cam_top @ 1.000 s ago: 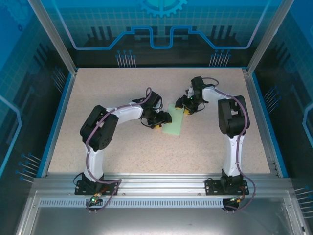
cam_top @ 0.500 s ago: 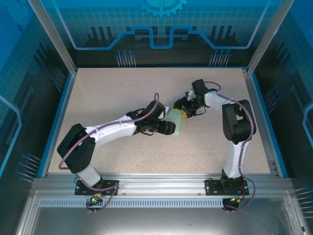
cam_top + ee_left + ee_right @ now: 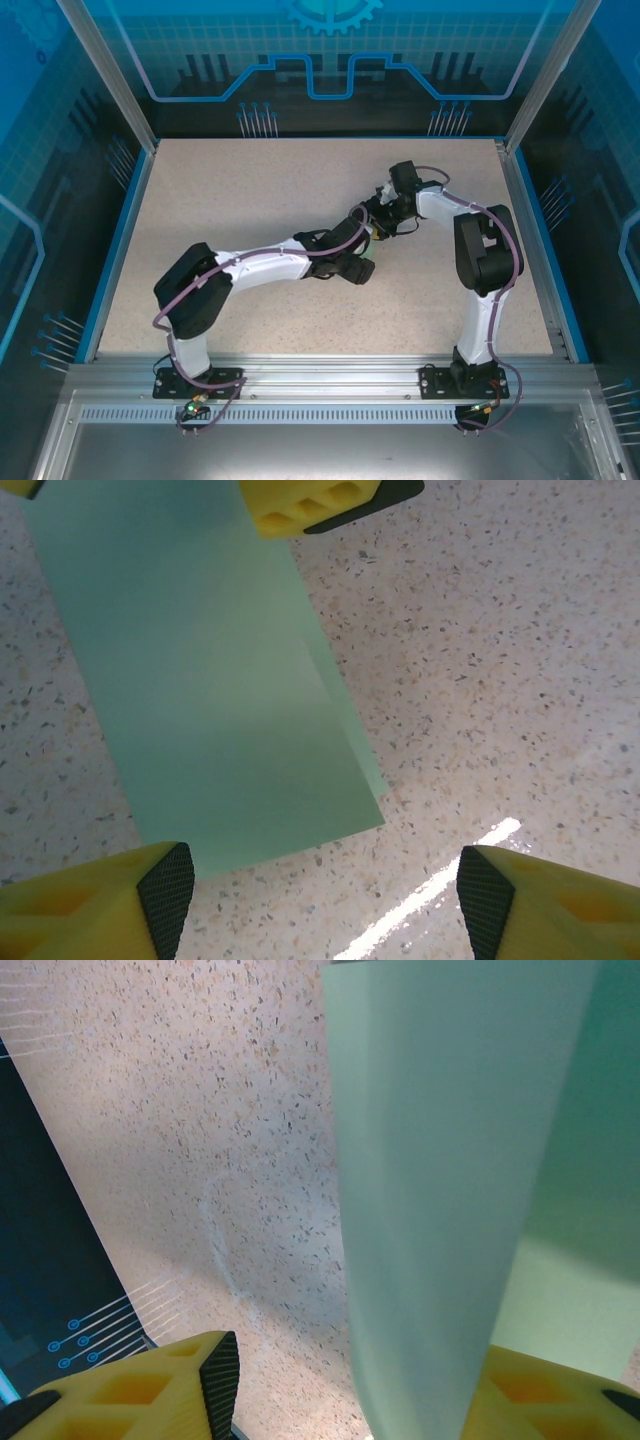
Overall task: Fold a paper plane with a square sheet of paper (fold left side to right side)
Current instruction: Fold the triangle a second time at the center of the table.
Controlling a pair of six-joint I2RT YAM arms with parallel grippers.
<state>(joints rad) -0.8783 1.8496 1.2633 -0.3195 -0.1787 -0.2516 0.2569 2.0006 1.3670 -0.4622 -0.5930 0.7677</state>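
Mint-green paper [image 3: 220, 700], far end cut off; left pincer [image 3: 325, 875], right pincer [image 3: 360, 1380] apart.

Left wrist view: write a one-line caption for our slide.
Open left hand hovers over folded mint-green paper on the speckled table.

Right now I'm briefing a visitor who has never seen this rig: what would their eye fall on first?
First, the left gripper and right gripper meeting almost nose to nose in the middle of the speckled table. Then the pale green paper under them, folded into a narrow strip, with one flap rising steeply between the right gripper's yellow fingers.
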